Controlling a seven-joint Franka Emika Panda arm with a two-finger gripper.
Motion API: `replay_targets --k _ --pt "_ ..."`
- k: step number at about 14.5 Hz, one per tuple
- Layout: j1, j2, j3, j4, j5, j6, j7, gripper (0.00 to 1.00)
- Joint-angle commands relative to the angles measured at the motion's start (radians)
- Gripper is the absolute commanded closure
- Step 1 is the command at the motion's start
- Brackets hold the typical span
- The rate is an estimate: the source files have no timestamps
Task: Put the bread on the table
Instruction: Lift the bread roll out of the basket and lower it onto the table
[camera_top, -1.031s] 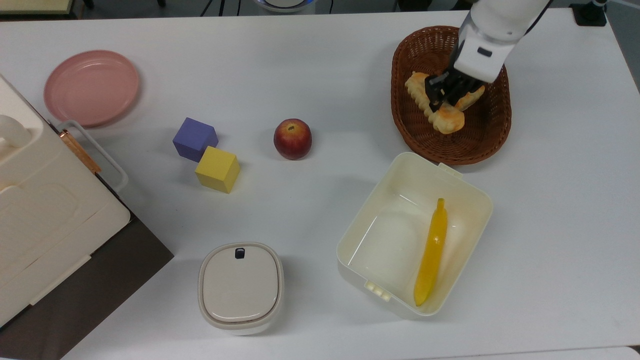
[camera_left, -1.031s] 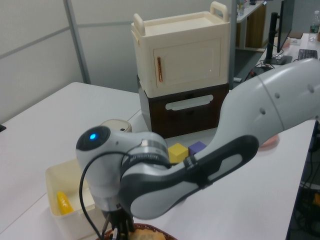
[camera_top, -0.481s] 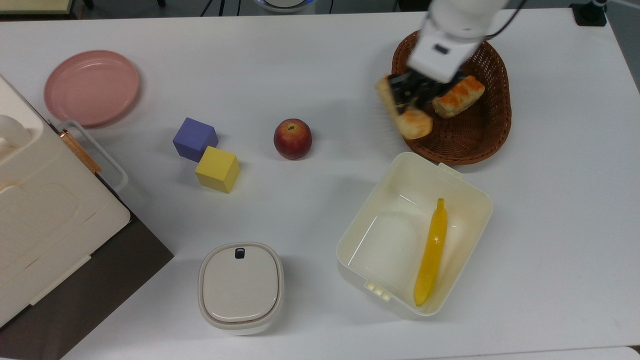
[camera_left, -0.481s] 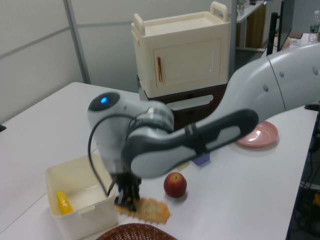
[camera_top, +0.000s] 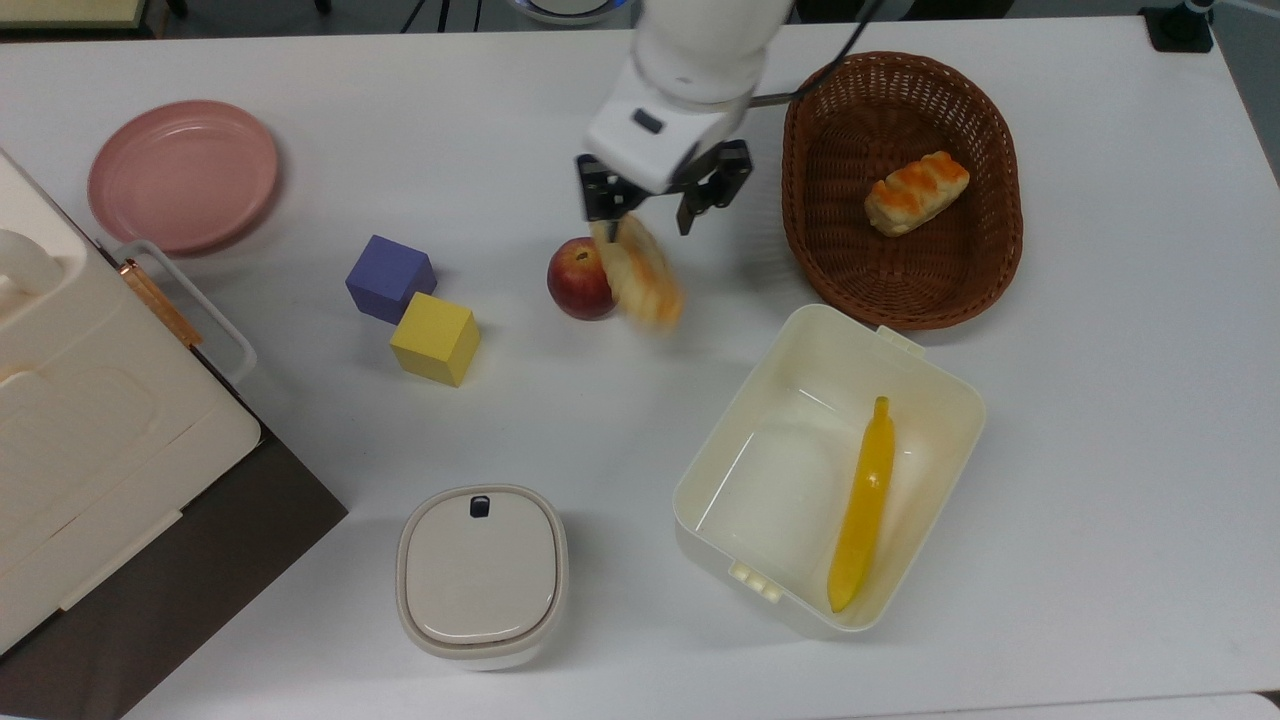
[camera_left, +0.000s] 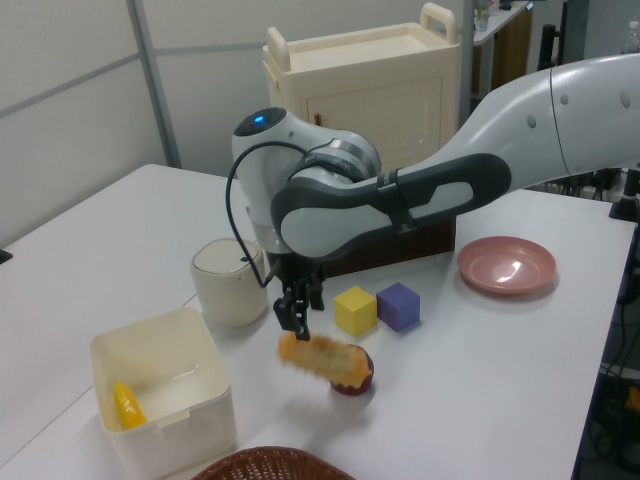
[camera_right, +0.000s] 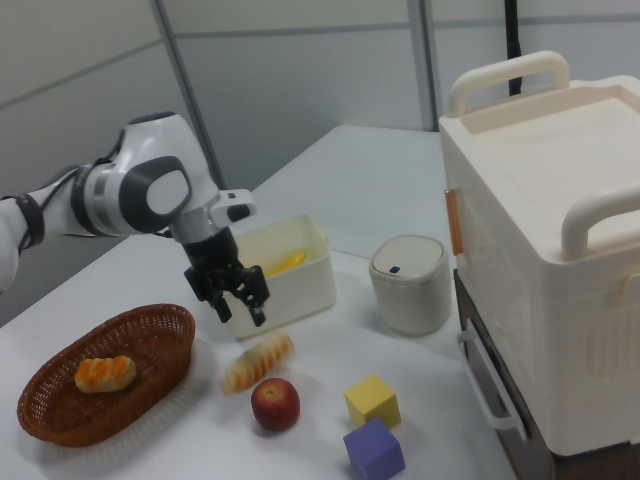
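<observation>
The tool (camera_top: 655, 205) hangs over the middle of the worktop (camera_top: 560, 420) toward its far edge in the top view, its two fingers spread apart with nothing between them. The bread (camera_top: 640, 270) is just below the tool, released and blurred, tilted with one end close under the fingertips and the other end lower; whether it already touches the worktop cannot be told. In the left view the bread (camera_left: 322, 361) sits directly under the tool (camera_left: 297, 312), overlapping the apple (camera_left: 358, 380), and in the right view it (camera_right: 257, 361) lies below the tool (camera_right: 236, 302) and just above the apple (camera_right: 275, 404). In the top view the apple (camera_top: 578, 278) is right beside the bread on the top view's left. The wicker basket (camera_top: 985, 260) near the far right corner of the worktop holds a shorter bread piece (camera_top: 916, 193). The open cream box (camera_top: 760, 440) toward the near edge holds a banana (camera_top: 864, 505). A purple cube (camera_top: 389, 277) and a yellow cube (camera_top: 435, 338) touch each other left of the apple in the top view, and a pink plate (camera_top: 183, 175) lies near the far left corner.
</observation>
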Motion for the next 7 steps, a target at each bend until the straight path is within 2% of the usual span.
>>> replay_targets --k 1,7 --pt "-0.046 -0.024 0.004 -0.012 -0.010 -0.023 -0.012 0.00" --pt "-0.140 -0.117 -0.001 -0.011 -0.001 -0.093 -0.012 0.00"
